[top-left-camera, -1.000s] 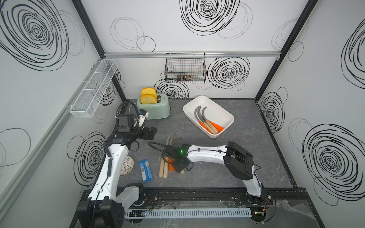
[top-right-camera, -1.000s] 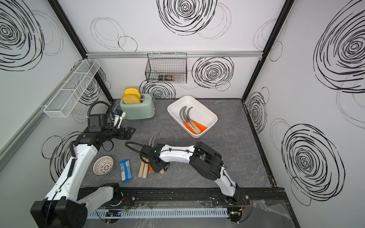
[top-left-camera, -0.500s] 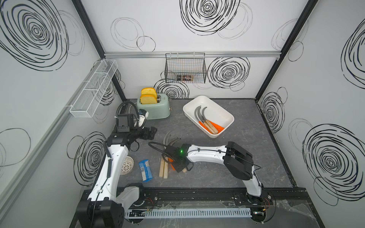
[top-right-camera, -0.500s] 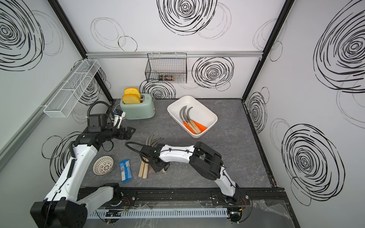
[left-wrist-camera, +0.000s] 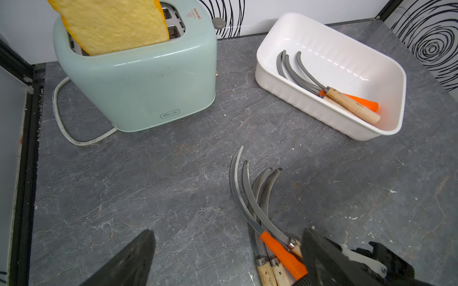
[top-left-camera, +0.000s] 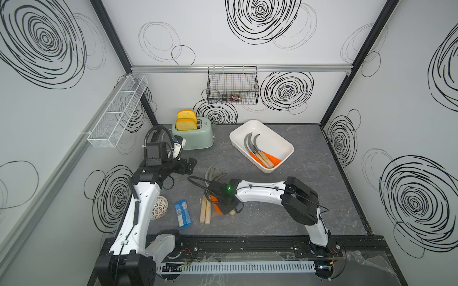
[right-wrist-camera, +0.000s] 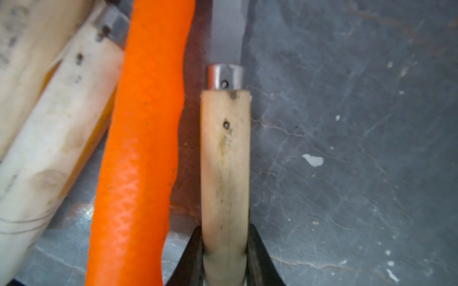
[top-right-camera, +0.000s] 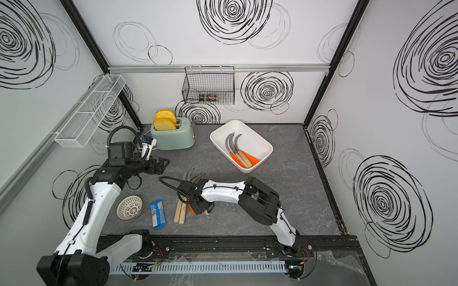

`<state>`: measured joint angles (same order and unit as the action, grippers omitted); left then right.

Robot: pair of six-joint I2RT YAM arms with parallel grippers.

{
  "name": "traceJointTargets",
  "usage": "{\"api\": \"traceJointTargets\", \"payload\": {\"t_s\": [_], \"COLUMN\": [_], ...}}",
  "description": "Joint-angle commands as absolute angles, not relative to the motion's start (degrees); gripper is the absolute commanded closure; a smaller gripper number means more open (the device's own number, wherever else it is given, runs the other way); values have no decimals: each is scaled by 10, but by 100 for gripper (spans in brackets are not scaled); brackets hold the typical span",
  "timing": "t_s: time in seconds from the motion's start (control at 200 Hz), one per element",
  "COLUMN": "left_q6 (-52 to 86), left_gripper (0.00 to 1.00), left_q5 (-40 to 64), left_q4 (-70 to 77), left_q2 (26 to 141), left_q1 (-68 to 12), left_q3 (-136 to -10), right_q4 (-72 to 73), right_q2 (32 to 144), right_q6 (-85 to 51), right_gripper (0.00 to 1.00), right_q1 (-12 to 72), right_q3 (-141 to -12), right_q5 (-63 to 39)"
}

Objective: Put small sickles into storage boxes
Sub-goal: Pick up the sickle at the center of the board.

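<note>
Several small sickles (top-left-camera: 209, 195) lie in a pile near the table's front, grey blades (left-wrist-camera: 247, 198) fanned toward the back. My right gripper (right-wrist-camera: 224, 250) is low over the pile's right side, shut on one sickle's pale wooden handle (right-wrist-camera: 224, 161), which lies beside an orange handle (right-wrist-camera: 143, 148). In both top views the gripper (top-left-camera: 226, 210) (top-right-camera: 200, 209) hides most of that handle. The white storage box (top-left-camera: 276, 133) stands at the back right, with several sickles (left-wrist-camera: 347, 101) inside. My left gripper (left-wrist-camera: 228, 260) is open and empty, hovering left of the blades.
A mint toaster (top-left-camera: 195, 133) with bread stands at the back left. A blue packet (top-left-camera: 182, 214) and a white perforated dome (top-left-camera: 159, 208) lie front left. A black wire basket (top-left-camera: 233, 86) and a white mesh rack (top-left-camera: 116, 116) hang on the walls.
My right gripper's jaws have closed on the wooden handle. Neither arm has visibly moved.
</note>
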<state>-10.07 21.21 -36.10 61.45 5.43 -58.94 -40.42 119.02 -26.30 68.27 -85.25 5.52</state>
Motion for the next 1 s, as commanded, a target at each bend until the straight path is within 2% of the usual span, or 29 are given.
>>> {"api": "traceJointTargets", "payload": {"t_s": [0.0, 0.155, 0.996], "left_q6": [-104, -102, -99], "left_gripper": [4, 4, 4], "left_q5": [223, 225, 227], "left_q4": [-352, -352, -350], "left_q2": [607, 606, 609], "left_q1": [60, 61, 62], "left_q3": [-607, -609, -619], "right_q4": [-424, -421, -416], "right_q2": [1177, 1159, 1064], "right_q6": [-255, -247, -219], "right_gripper": [93, 100, 100], "right_q1": [672, 669, 637], "right_q3": [-833, -824, -810], "right_q5": [77, 80, 69]}}
